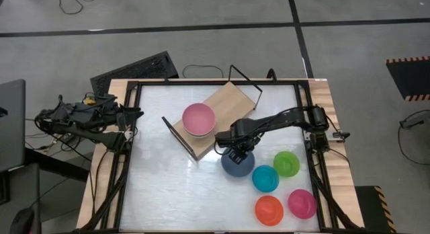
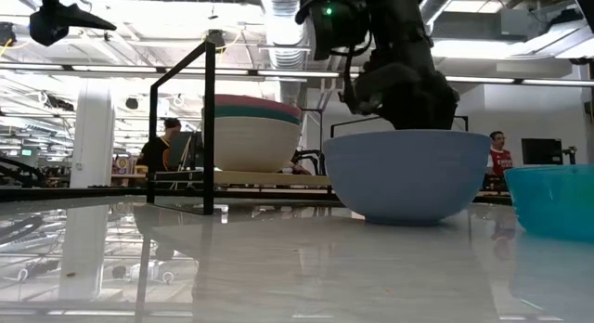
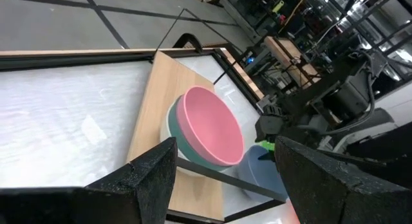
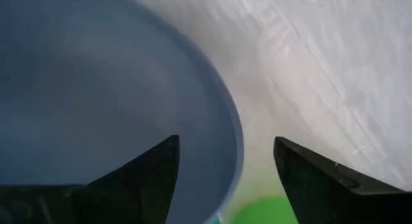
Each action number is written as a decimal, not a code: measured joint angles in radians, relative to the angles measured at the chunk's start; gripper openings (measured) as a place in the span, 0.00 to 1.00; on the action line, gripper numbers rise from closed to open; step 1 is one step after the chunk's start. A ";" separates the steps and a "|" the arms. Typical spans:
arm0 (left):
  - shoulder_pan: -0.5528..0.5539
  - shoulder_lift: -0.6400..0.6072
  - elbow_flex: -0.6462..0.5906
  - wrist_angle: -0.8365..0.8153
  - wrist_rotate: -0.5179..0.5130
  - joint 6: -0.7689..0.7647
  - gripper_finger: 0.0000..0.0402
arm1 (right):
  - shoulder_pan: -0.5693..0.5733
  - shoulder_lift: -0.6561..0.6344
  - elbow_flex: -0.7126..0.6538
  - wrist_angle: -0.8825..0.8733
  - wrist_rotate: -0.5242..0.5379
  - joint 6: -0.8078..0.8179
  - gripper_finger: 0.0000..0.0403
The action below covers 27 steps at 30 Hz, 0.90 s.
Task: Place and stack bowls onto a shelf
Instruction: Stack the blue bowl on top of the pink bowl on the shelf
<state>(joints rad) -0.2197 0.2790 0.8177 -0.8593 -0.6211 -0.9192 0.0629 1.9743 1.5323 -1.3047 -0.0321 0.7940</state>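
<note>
The shelf lies slantwise mid-table. On its board sits a stack of bowls, pink on top, teal and white under it; the left wrist view shows the stack too. A large blue-grey bowl stands on the table by the shelf's near corner. My right gripper is open and reaches down over that bowl's far rim, one finger inside and one outside, apart from the wall. My left gripper waits open at the table's left edge.
Four smaller bowls stand near the table's right near corner: green, teal, red-orange and magenta. The teal one is close beside the blue-grey bowl. The shelf's black wire end frame stands upright.
</note>
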 joint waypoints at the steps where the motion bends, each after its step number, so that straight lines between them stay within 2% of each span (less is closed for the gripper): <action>1: 0.000 0.000 0.000 -0.001 0.000 -0.001 0.61 | 0.001 0.000 -0.002 0.000 0.000 0.008 0.65; 4: 0.000 0.000 0.000 -0.005 -0.005 -0.006 0.61 | 0.001 -0.001 -0.002 0.002 -0.001 0.020 0.49; 9: 0.000 0.000 0.000 -0.006 -0.021 -0.010 0.61 | 0.002 0.003 0.000 0.033 -0.011 0.016 0.09; 10: 0.000 0.000 0.000 -0.006 -0.021 -0.010 0.61 | 0.001 0.001 0.001 0.041 -0.016 0.016 0.07; 15: 0.000 0.000 0.000 -0.007 -0.021 -0.011 0.61 | -0.006 0.000 0.038 0.021 -0.029 0.019 0.07; 19: 0.000 0.000 0.000 -0.008 -0.021 -0.012 0.61 | -0.007 -0.035 0.113 -0.063 -0.019 0.013 0.07; 24: 0.000 0.000 0.000 -0.013 -0.020 -0.013 0.61 | -0.019 -0.120 0.231 -0.183 -0.002 0.028 0.07; 27: 0.000 0.000 0.000 -0.013 -0.020 -0.013 0.61 | -0.032 -0.173 0.307 -0.180 0.028 0.055 0.07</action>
<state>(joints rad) -0.2199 0.2787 0.8177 -0.8722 -0.6411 -0.9325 0.0309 1.8009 1.8389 -1.4849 -0.0044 0.8486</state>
